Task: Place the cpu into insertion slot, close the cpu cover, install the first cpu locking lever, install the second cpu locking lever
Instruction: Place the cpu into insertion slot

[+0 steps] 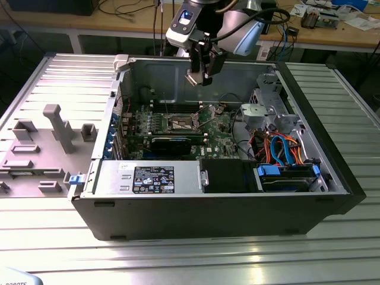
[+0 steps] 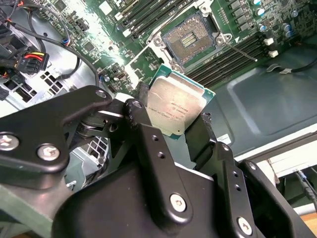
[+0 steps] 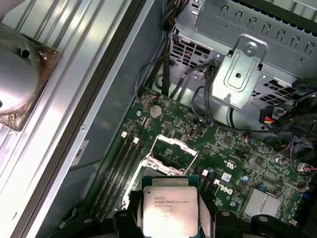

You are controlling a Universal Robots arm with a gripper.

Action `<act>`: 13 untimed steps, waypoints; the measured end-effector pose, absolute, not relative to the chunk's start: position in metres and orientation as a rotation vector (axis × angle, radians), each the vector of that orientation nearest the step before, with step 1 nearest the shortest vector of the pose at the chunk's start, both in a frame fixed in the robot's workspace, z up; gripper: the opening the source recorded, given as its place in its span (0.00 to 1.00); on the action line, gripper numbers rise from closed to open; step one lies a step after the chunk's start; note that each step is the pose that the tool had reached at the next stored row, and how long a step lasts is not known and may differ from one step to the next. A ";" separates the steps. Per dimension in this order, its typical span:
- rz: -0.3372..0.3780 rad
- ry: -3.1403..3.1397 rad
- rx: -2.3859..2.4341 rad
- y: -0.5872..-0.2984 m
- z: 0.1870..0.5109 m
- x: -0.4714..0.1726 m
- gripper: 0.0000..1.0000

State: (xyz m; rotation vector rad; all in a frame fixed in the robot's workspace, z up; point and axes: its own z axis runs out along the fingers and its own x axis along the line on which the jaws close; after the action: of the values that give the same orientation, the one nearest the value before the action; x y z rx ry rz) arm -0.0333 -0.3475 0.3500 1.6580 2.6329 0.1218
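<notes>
Right now I have the gripper (image 1: 202, 74) hanging in the air over the open computer case (image 1: 208, 219), above the rear part of the motherboard (image 1: 217, 124), clear of everything inside. Its black fingers (image 2: 143, 129) are closed on the cpu (image 2: 176, 101), one against each opposite edge, so the chip sits clamped between them with its dull silver top turned toward both wrist cameras and its green border showing at the free corners. In the second wrist view the chip is tilted and one corner points toward the insertion slot (image 2: 190, 39), which lies well apart from it down on the board. The slot's brownish-gold contact field is bare, inside a dark metal rim. A thin metal lever (image 2: 240, 50) sticks out from the slot's side and crosses over the long memory slots (image 2: 233, 62) next to it. In the first wrist view the slot (image 3: 168, 154) sits just past the far edge of the held chip, silver framing around it, though I cannot tell from here how the cover stands. In the exterior view a long black expansion card (image 1: 172, 142) lies on the near side of the slot, and the grey drive cage (image 1: 267, 110) fills the case on the exterior view's right. The case rests on a ribbed metal table (image 1: 178, 261).
</notes>
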 end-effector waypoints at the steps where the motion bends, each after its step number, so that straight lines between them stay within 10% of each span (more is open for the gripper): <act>1: 0.122 2.633 1.658 -0.347 0.350 -0.033 0.54; 13: 0.122 2.631 1.661 -0.347 0.350 -0.033 0.54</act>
State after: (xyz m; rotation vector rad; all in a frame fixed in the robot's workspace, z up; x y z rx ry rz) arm -0.0333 -0.3475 0.3499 1.6608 2.6309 0.1216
